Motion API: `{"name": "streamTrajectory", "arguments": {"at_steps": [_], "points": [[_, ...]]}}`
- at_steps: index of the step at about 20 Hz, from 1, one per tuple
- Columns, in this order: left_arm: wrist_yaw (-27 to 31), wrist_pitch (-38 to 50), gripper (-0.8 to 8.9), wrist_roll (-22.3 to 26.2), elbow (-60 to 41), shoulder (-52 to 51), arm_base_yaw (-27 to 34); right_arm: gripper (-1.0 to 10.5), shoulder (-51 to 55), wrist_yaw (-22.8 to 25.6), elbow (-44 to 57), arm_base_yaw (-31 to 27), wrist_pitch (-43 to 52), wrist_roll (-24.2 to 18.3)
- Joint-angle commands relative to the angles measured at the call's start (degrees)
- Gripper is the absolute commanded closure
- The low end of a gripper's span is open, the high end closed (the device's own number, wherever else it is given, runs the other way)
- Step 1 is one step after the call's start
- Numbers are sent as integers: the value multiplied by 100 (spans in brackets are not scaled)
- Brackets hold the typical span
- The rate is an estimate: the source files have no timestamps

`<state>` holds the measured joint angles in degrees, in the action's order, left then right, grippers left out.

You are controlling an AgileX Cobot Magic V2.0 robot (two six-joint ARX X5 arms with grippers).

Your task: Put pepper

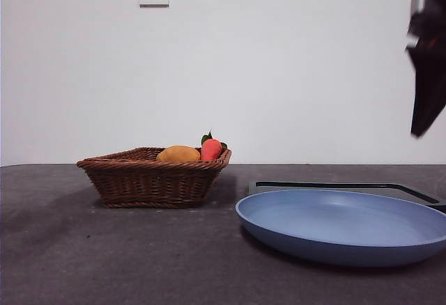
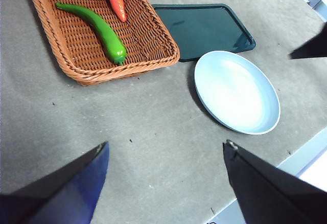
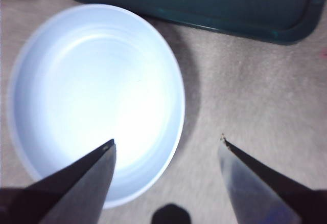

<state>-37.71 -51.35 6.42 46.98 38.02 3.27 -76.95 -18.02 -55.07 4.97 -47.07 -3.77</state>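
Observation:
The pepper is a glossy green, curved vegetable lying in the wicker basket; in the front view the basket wall hides it. The blue plate lies empty to the right of the basket; it also shows in the left wrist view and the right wrist view. My left gripper is open and empty, high above bare table near the basket. My right gripper is open and empty above the plate's edge, and shows at the front view's top right.
A yellow-orange fruit and a red-orange carrot also lie in the basket. A dark green tray lies flat behind the plate. The table's near edge runs close to the plate.

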Motion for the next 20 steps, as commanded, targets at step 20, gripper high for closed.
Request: {"name": "streamTrajectory", "arguments": {"at_steps": [20], "points": [[15, 72, 424, -26, 98, 17, 0, 943, -1869, -9, -92, 367, 817, 92]]}}
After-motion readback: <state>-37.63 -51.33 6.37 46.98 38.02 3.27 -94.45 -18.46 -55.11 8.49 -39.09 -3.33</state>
